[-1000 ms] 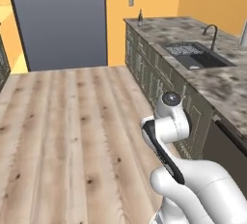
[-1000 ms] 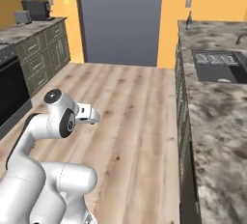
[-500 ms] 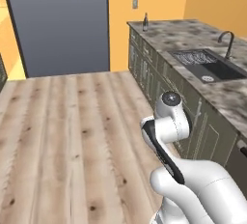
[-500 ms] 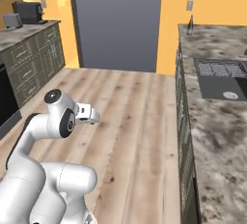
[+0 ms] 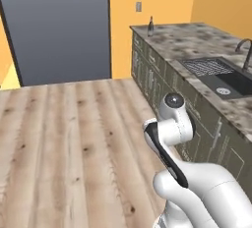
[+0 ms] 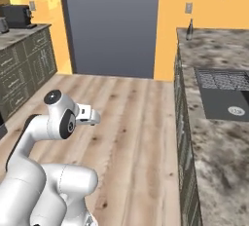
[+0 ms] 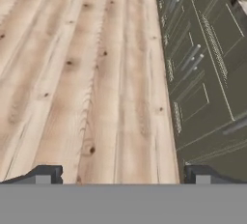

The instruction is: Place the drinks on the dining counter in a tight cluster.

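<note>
White arm (image 5: 170, 133) folded low at lower right, dark joint band across the upper link, round grey cap on the elbow joint. Pale wood plank floor (image 5: 69, 138) over the left and centre. Marbled stone counter (image 5: 197, 42) runs along the right side on dark green-grey cabinet fronts (image 5: 152, 72) with bar handles. Black sink (image 5: 224, 77) sunk into the counter, ribbed drain board on its far-left part, dark faucet (image 5: 244, 52) arching at the far right edge. A small dark bottle (image 5: 150, 27) stands upright at the counter's far left corner, near the wall. Big flat grey panel (image 5: 59, 28) fills the back left; orange wall (image 5: 157, 6) beside it carries two small grey plates.
</note>
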You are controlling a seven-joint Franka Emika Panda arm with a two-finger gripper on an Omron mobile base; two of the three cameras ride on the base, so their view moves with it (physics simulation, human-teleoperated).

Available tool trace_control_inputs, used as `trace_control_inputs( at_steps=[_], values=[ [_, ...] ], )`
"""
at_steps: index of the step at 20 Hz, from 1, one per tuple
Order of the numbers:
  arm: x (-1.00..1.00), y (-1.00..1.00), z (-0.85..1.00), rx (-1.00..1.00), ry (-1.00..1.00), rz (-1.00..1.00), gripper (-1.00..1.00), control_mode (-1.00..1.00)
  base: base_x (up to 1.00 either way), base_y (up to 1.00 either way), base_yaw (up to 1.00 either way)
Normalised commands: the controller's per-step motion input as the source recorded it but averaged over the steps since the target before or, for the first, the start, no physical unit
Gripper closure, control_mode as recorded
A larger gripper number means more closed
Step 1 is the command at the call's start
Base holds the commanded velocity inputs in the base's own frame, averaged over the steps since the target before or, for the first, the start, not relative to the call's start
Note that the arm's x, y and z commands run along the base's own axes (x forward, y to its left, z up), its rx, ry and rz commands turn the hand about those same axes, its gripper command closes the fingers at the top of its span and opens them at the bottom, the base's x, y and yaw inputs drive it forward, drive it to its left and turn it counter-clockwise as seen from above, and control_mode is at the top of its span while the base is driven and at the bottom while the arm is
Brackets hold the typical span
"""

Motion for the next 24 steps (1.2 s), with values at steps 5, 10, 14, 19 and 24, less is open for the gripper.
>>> trace_control_inputs(
  at_steps=[5, 10, 14, 19, 24],
  values=[
    [0.00, 0.00, 0.00, 0.00, 0.00, 0.00, -1.00, 1.00, 0.67, 0.05, -0.14],
    [0.00, 0.00, 0.00, 0.00, 0.00, 0.00, -1.00, 1.00, 0.69, 0.04, -0.12],
    [0.00, 0.00, 0.00, 0.00, 0.00, 0.00, -1.00, 1.00, 0.73, 0.08, -0.10],
    [0.00, 0.00, 0.00, 0.00, 0.00, 0.00, -1.00, 1.00, 0.77, 0.15, -0.10],
    [0.00, 0.00, 0.00, 0.00, 0.00, 0.00, -1.00, 1.00, 0.79, 0.18, -0.08]
  ],
)
